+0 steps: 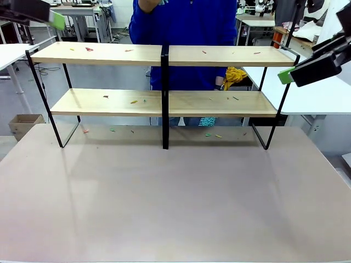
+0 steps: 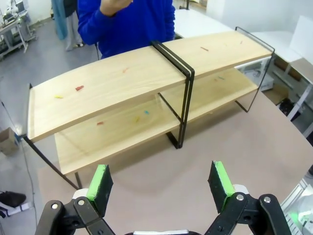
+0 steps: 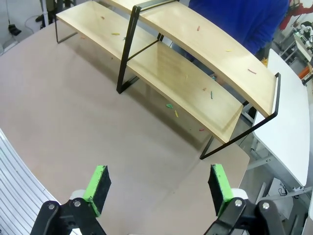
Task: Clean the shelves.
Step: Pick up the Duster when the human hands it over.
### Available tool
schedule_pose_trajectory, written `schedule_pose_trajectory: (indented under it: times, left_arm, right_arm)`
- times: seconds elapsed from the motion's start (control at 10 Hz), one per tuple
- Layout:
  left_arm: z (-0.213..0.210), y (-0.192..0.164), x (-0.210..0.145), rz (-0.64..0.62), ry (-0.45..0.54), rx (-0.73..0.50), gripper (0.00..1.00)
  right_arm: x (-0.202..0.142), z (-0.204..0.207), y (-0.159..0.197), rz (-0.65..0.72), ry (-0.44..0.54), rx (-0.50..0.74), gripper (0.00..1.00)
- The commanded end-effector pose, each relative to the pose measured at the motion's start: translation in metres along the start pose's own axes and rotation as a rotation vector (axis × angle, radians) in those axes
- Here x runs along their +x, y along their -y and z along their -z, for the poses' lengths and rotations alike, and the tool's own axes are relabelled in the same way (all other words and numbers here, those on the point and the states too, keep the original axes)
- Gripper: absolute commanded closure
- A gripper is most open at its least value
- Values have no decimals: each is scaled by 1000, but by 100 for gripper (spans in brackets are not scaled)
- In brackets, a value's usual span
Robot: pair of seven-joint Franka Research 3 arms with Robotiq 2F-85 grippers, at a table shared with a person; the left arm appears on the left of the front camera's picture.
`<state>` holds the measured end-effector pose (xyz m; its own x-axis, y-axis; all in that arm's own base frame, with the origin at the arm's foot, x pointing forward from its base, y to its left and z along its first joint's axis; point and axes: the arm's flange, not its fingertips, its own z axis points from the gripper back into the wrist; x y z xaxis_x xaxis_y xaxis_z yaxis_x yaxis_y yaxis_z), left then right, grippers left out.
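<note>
Tabletop (image 1: 175, 208) carries scraps (image 1: 208, 135) below the shelves (image 1: 219, 56); left claw (image 2: 161, 182) and right claw (image 3: 159, 183) apart, empty, so careless sweeping could scatter more.

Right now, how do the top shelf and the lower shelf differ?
The top shelf carries red, orange and yellow scraps; the lower shelf also has green and blue ones. The top shelf lies uncovered; the lower shelf sits beneath it. Both are littered light wood.

The shelves (image 1: 109, 53) stand along the far edge of the counter (image 1: 175, 197), centred between its left and right edges. Scraps (image 1: 89, 49) lie on both boards and on the counter beneath. A person (image 1: 181, 22) stands behind the shelves
</note>
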<state>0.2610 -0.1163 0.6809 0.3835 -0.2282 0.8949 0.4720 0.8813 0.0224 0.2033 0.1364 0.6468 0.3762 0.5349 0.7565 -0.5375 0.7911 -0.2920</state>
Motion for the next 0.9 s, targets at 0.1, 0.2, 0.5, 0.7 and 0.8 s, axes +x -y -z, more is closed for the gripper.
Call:
schedule_pose_trajectory:
  times: [0.1,0.2,0.5,0.7,0.8]
  left_arm:
    - [-1,5,5,-13,-26,6,0]
    - [0,3,2,-19,-40,6,0]
    - [0,3,1,-39,-78,28,0]
    - [4,0,-3,-2,-55,8,0]
    - [4,0,-3,-2,-55,8,0]
  right_arm:
    - [3,4,4,13,19,36,0]
    - [2,4,5,15,21,37,0]
    - [1,4,5,8,19,42,0]
    - [0,4,5,7,20,43,0]
    - [0,4,4,11,23,49,0]
